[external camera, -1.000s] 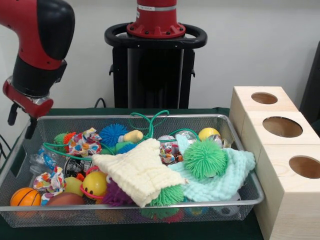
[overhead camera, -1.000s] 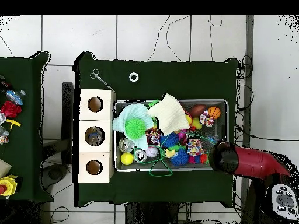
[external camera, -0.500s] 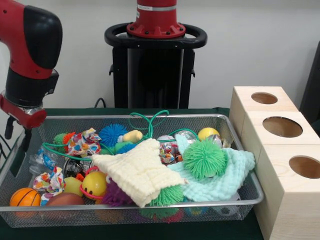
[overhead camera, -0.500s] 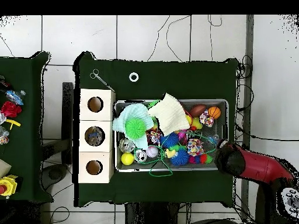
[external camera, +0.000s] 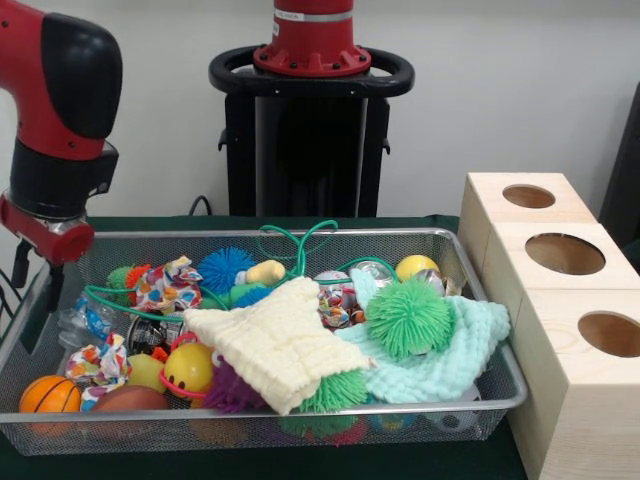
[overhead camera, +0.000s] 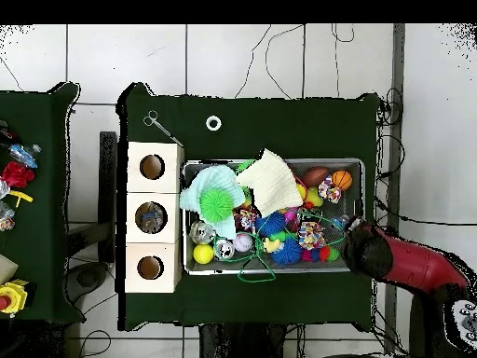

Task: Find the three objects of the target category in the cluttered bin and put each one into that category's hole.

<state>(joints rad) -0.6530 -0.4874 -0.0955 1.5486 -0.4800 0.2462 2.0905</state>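
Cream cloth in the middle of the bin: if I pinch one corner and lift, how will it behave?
The cream cloth lies draped and folded over toys, so it will probably hang limp and feel light. It covers a purple spiky ball, and a green spiky ball sits at its edge; these may snag, roll or shift.

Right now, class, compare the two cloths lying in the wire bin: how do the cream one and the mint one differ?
The cream cloth is pale yellow; the mint cloth is light blue-green. The cream cloth has nothing on top of it and covers a purple spiky ball, while the mint cloth carries a green spiky ball. The cream cloth lies mid-bin; the mint cloth lies at the end nearest the wooden boxes. Both are crumpled, textured fabric.
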